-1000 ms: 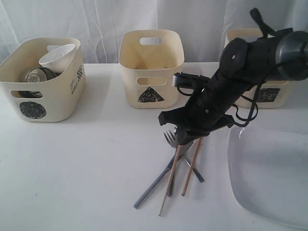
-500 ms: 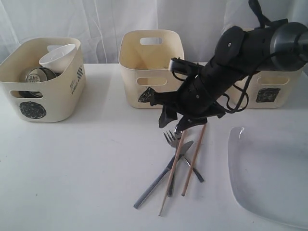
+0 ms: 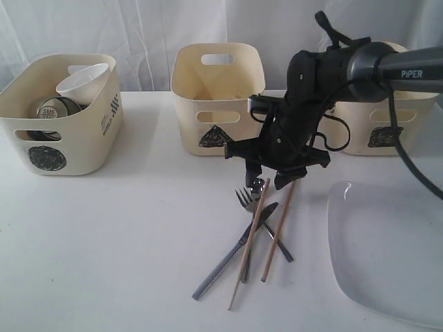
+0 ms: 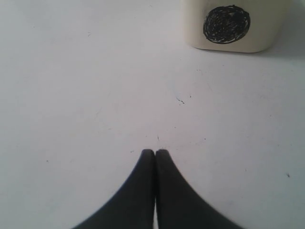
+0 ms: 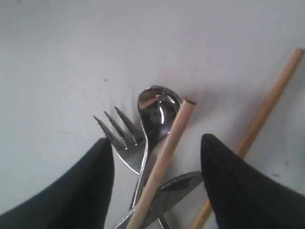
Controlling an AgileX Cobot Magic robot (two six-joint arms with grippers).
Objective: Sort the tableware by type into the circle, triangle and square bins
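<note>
Bowl (image 3: 83, 81) and mug (image 3: 50, 108) sit in the circle bin (image 3: 83, 142), far left of our half-open, empty right claw (image 5: 157, 140); its arm (image 3: 311, 90) half-hides the square bin (image 3: 410, 117).

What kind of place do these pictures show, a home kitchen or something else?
Most likely a robot test bench, not a real kitchen: a white table in front of a white curtain, the circle bin, triangle bin and square bin with hand-scribbled marks, and a black robot arm.

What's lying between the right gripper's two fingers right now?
In the right wrist view: the fork, the spoon, one chopstick and the knife tip, all beneath the open right gripper, none gripped.
</note>
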